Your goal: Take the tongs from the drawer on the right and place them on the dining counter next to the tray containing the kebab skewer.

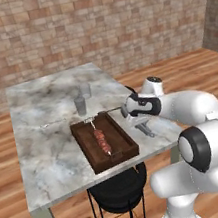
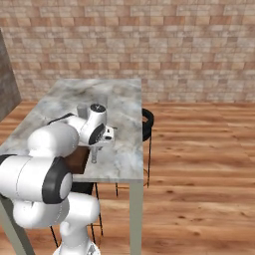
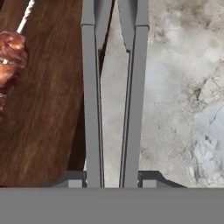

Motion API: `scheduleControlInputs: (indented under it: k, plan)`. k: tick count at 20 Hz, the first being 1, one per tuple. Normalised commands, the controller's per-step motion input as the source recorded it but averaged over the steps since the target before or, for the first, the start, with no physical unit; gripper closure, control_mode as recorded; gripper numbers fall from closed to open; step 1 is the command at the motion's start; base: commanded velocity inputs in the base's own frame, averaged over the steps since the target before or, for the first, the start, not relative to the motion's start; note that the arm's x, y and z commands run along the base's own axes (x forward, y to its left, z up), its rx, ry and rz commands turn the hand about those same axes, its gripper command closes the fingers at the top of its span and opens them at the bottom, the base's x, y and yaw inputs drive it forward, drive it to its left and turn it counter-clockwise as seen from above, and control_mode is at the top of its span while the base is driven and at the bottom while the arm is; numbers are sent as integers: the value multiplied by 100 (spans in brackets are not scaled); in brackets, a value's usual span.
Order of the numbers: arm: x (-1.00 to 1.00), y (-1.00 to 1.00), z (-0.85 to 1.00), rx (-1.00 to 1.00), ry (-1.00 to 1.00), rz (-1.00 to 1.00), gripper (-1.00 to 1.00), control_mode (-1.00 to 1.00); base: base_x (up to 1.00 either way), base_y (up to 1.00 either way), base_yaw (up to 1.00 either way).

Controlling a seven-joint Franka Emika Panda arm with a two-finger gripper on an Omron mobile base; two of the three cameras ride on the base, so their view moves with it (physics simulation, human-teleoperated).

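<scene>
Nearest the base, a black wire-legged stool [image 1: 121, 192] stands tucked under the front edge of the dining counter [image 1: 46, 142], the grey-white marbled top on thin grey legs. Just above that edge the gripper [image 1: 143, 126] hangs at the end of the white arm, its fingers pinching the tongs [image 1: 146, 128], which point down toward the marble beside the right-hand rim of the tray [image 1: 87, 145]. In the hand view the two long grey arms of the tongs [image 3: 113, 100] run straight up between the dark fingertips [image 3: 73, 180], one arm lying over the tray's edge and the other over bare marble, so the jaws are closed on the tongs rather than spread free. From the right base view the tongs [image 2: 94, 154] hang below the gripper [image 2: 95, 147] near the counter's near edge, with a corner of the brown tray [image 2: 77, 160] showing behind the arm. On the dark wooden tray lies the kebab skewer [image 1: 102, 140], its reddish meat chunks lengthwise along the middle and its thin metal tip reaching toward the far rim. Beyond the tray two pale glasses [image 1: 82, 98] stand close together on the counter. Farther back a brick wall [image 1: 91, 23] rises above the wooden floor [image 1: 186, 72].
</scene>
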Motion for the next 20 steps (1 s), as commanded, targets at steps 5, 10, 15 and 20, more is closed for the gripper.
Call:
scheduleControlInputs:
  k: [5,10,15,20]
  plan:
    - [28,-6,-9,0,3,-8,100,-100,0,0,0]
    - [40,-3,-1,0,2,-2,100,-100,0,0,0]
    - [20,0,0,0,0,0,100,-100,0,0,0]
    - [1,0,-17,0,0,0,100,-100,0,0,0]
